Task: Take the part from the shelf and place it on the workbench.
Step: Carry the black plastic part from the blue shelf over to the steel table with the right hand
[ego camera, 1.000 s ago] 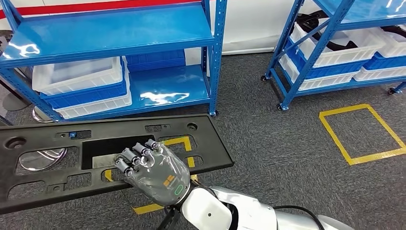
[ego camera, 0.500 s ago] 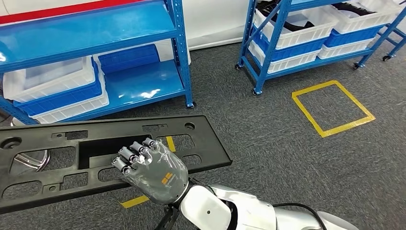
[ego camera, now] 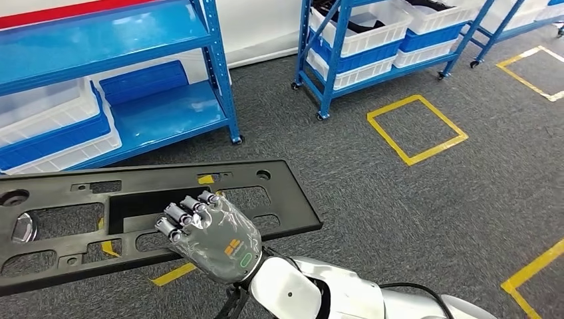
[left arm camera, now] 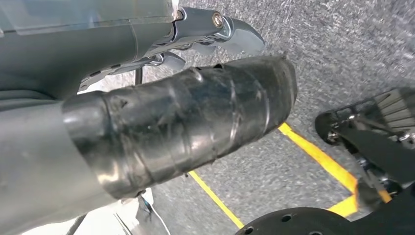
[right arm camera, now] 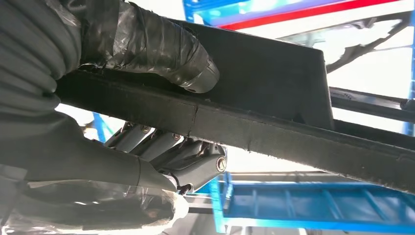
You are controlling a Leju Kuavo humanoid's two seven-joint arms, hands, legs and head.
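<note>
My right hand point(ego camera: 209, 236) pinches the black part point(ego camera: 80, 219) at its edge; I should carry it level, turning slowly.

A factory or warehouse floor is showing here — blue steel shelving racks point(ego camera: 219, 73), one on castors, are holding stacked white and blue plastic bins point(ego camera: 362, 30), and yellow tape squares point(ego camera: 416, 127) are marking out stations on grey industrial carpet point(ego camera: 412, 212).
</note>
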